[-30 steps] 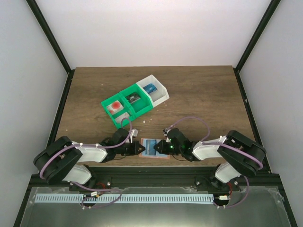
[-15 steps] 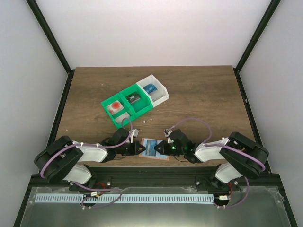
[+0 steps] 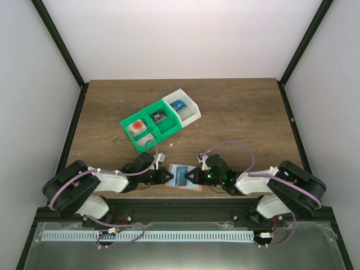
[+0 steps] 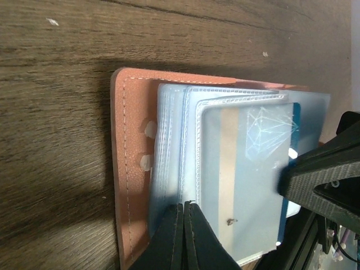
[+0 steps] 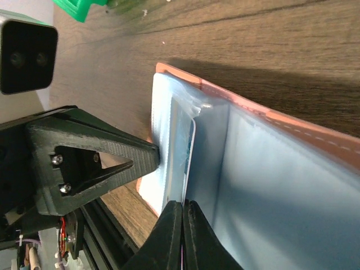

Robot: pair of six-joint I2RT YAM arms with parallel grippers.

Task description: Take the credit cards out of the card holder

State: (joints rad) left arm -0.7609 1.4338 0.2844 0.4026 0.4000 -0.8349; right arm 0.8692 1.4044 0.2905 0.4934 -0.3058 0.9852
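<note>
**Cards not yet out of the holder: both grippers closed, the left at its left edge, the right over its middle**

The card holder (image 3: 183, 176) is seen lying open and flat on the table (image 3: 242, 112), with the green-and-white bin (image 3: 189, 117) well beyond its far edge. The left gripper (image 4: 183, 209) is set at the holder's left edge and the right gripper (image 5: 183, 207) over its middle, so that the two fingertips face each other across its left half.

Both grippers are shown with their jaws brought fully together. The left tips rest on the stack of clear plastic sleeves (image 4: 169, 140) inside the holder. The right tips meet at the raised edge of the topmost card or its sleeve. Whether a thin leaf is actually pinched by either gripper cannot be told.

The credit cards (image 4: 247, 169) are seen inside the sleeves, within the holder's outline, and no card is found on the table beside it. The task is therefore judged to be at its start: every card remains to be drawn out. The first pull is judged to be in preparation, the holder being pinned from its left.

No brand name or writing can be read. Only a pale diamond outline and a tan stripe are made out on the top card.
</note>
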